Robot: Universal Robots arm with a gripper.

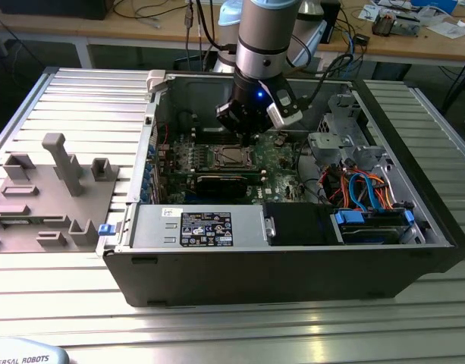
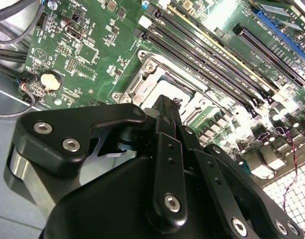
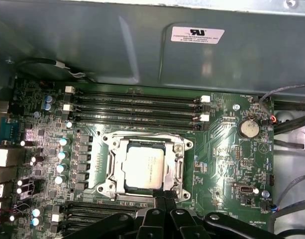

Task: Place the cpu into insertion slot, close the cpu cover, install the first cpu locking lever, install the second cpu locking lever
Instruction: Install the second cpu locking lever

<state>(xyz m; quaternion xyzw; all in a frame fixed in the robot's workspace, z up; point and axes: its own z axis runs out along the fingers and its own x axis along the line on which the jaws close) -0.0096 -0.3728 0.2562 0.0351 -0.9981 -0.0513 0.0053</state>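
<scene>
The small flat square cpu with its shiny silver-grey metal top [image 3: 144, 167] already lies in the square black-rimmed insertion slot [image 3: 178, 172] on the green motherboard [image 3: 227, 159]. The thin silver metal frame of the cpu cover [image 3: 145, 141] lies flat around the chip, so the cover looks closed. The black end effector [image 3: 164, 196] hangs just above the socket edge with its fingers [image 2: 167, 107] pressed together, pinching nothing that I can see.

I think the risk is now at the locking levers. The closed fingertips stand very near the socket edge; if they come down a little off the lever, they may slip on the smooth frame and scratch the board or the small parts beside it. A lever pushed sideways may also miss its hook and spring back.

The first wrist view shows the whole socket from above, with chip and frame in full. The second wrist view shows the narrow fingertips from behind and how they stand close over one socket edge. The exterior view places the arm inside the open grey computer case [image 1: 293, 265] on the ribbed metal tabletop [image 1: 232, 326].
</scene>
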